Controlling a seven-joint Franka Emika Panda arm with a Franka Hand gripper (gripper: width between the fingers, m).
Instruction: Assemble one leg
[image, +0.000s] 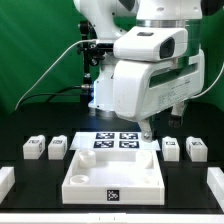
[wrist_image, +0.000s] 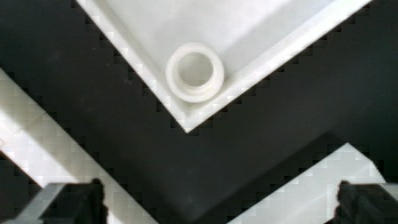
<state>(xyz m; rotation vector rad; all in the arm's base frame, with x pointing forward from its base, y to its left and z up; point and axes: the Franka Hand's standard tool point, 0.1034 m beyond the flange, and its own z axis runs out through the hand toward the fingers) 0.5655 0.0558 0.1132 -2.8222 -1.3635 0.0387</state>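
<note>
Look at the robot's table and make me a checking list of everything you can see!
Surface: black table, with the marker board lying flat behind the tray.
Job's things: legs, two at the exterior view's left and two at its right, all loose on the table; white tray in the front middle, with round sockets in more than one corner.
Clutter: white pieces cut off at both edges; cannot tell what they are.
Grippers: gripper open, holding nothing, near a tray corner.
Cables: thin dark cable running to the arm.
Surroundings: green backdrop.
</note>
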